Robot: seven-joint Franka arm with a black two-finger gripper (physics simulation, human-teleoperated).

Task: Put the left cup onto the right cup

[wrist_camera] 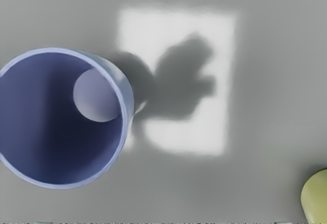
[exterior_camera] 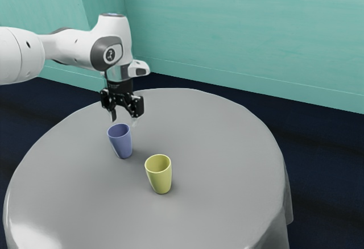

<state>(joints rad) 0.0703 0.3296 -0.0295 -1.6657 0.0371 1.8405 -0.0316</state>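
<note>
A blue cup [exterior_camera: 120, 140] stands upright on the round grey table [exterior_camera: 227, 158], toward the exterior view's left. A yellow-green cup [exterior_camera: 158, 173] stands upright a little nearer the front and to the exterior view's right of it, apart from it. My black gripper [exterior_camera: 124, 116] hangs just above the blue cup's far rim, fingers pointing down and open, touching nothing. In the wrist view I look straight down into the blue cup [wrist_camera: 59, 121], with its pale bottom visible, and the yellow-green cup's rim [wrist_camera: 316, 198] pokes in at a corner.
The table is covered by a grey cloth that drapes over its edge [exterior_camera: 284, 203]. A teal wall [exterior_camera: 256, 27] runs behind it and a dark floor lies around it. My hand's shadow [wrist_camera: 179, 83] falls on the cloth beside the blue cup.
</note>
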